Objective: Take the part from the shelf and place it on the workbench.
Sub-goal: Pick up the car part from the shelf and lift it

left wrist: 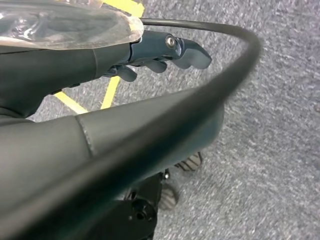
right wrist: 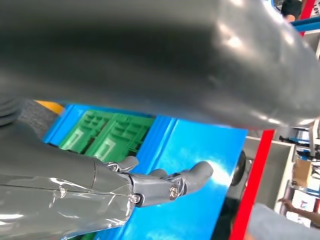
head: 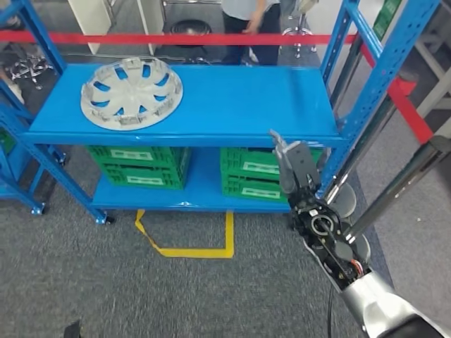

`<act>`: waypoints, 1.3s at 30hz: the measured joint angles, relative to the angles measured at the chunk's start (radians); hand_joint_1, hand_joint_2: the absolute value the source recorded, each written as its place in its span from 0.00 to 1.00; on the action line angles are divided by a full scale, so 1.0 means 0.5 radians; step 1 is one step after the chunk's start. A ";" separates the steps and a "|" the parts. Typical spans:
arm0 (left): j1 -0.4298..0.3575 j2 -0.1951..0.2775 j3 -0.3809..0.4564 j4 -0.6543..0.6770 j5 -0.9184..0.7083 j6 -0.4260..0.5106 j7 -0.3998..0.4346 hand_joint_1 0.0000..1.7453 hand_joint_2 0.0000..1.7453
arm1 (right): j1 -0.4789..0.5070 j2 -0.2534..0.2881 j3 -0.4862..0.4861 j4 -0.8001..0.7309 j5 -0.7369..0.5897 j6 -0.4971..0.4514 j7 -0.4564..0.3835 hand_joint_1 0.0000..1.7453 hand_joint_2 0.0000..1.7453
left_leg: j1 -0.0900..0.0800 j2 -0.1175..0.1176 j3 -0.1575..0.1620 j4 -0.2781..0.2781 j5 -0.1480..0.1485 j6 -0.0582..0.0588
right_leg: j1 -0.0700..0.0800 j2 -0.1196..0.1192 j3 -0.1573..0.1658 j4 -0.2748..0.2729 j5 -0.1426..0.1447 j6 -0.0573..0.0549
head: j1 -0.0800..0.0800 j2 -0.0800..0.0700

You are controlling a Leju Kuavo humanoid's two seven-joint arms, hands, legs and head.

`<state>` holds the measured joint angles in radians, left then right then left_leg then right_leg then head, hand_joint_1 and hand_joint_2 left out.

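Note:
The part, a silver-grey wheel cover (head: 131, 92), lies flat on the left half of the blue shelf's upper board (head: 239, 105). My right hand (head: 294, 163) is raised in front of the shelf's right end, far to the right of the cover, holding nothing. In the right wrist view its fingers (right wrist: 177, 182) are stretched out before the blue board with nothing in them. My left hand (left wrist: 158, 52) hangs low over the grey carpet, fingers extended and apart, empty.
Green crates (head: 144, 165) (head: 255, 172) stand on the lower shelf board. Blue uprights (head: 361, 91) frame the shelf, red tape (head: 175, 38) runs behind it. A person (head: 250, 21) stands behind the shelf. Yellow floor tape (head: 186, 246) marks the carpet in front.

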<state>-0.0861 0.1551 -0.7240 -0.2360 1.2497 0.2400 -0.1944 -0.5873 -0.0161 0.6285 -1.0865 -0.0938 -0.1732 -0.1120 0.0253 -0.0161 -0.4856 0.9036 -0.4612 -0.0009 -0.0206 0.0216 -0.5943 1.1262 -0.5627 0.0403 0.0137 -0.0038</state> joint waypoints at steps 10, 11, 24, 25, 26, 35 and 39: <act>0.003 0.002 -0.011 0.011 -0.040 -0.036 0.004 0.00 0.00 | 0.121 -0.066 -0.053 -0.112 0.014 -0.016 0.054 0.00 0.00 | 0.027 -0.100 -0.006 0.045 -0.046 -0.110 | -0.022 0.059 0.057 -0.279 0.231 -0.009 | 0.041 0.000; 0.005 0.002 -0.012 0.012 -0.041 -0.037 0.005 0.00 0.00 | 0.130 -0.068 -0.058 -0.126 0.019 -0.017 0.057 0.00 0.00 | 0.032 -0.097 -0.012 0.047 -0.049 -0.120 | -0.020 0.050 0.054 -0.278 0.230 -0.025 | 0.036 0.000; -0.014 0.012 -0.030 0.013 -0.059 -0.034 0.006 0.00 0.00 | 0.170 -0.076 -0.116 -0.220 0.064 -0.007 0.081 0.00 0.00 | -0.064 0.133 -0.160 0.110 0.040 -0.028 | 0.047 -0.158 0.089 -0.294 0.200 -0.091 | -0.098 0.000; -0.015 0.013 -0.031 0.013 -0.060 -0.034 0.006 0.00 0.00 | 0.171 -0.077 -0.117 -0.224 0.065 -0.009 0.084 0.00 0.00 | -0.067 0.119 -0.161 0.103 0.042 -0.025 | 0.050 -0.173 0.091 -0.296 0.197 -0.084 | -0.096 0.000; -0.012 0.013 -0.032 0.013 -0.062 -0.035 0.006 0.00 0.00 | 0.172 -0.079 -0.119 -0.230 0.066 -0.011 0.086 0.00 0.00 | -0.061 0.102 -0.159 0.095 0.048 -0.020 | 0.049 -0.181 0.093 -0.295 0.193 -0.075 | -0.092 0.000; -0.006 0.009 -0.048 0.013 -0.064 -0.035 0.006 0.00 0.00 | 0.211 -0.107 -0.136 -0.252 0.075 -0.011 0.095 0.00 0.00 | -0.033 -0.051 -0.133 0.076 0.060 -0.001 | 0.020 -0.042 -0.100 0.149 0.037 -0.020 | -0.020 0.000; -0.011 0.007 -0.050 0.013 -0.064 -0.035 0.006 0.00 0.00 | 0.209 -0.112 -0.150 -0.264 0.078 -0.011 0.094 0.00 0.00 | -0.029 -0.126 -0.149 0.097 0.052 -0.036 | 0.004 0.078 0.102 -0.277 0.188 -0.038 | 0.000 0.000</act>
<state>-0.0915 0.1584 -0.7490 -0.2296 1.2177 0.2224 -0.1911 -0.4830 -0.0720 0.5535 -1.2183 -0.0549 -0.1788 -0.0648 0.0110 -0.0793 -0.5603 0.9522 -0.4354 -0.0191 -0.0187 0.0604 -0.5435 0.9877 -0.4689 0.0214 0.0138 -0.0038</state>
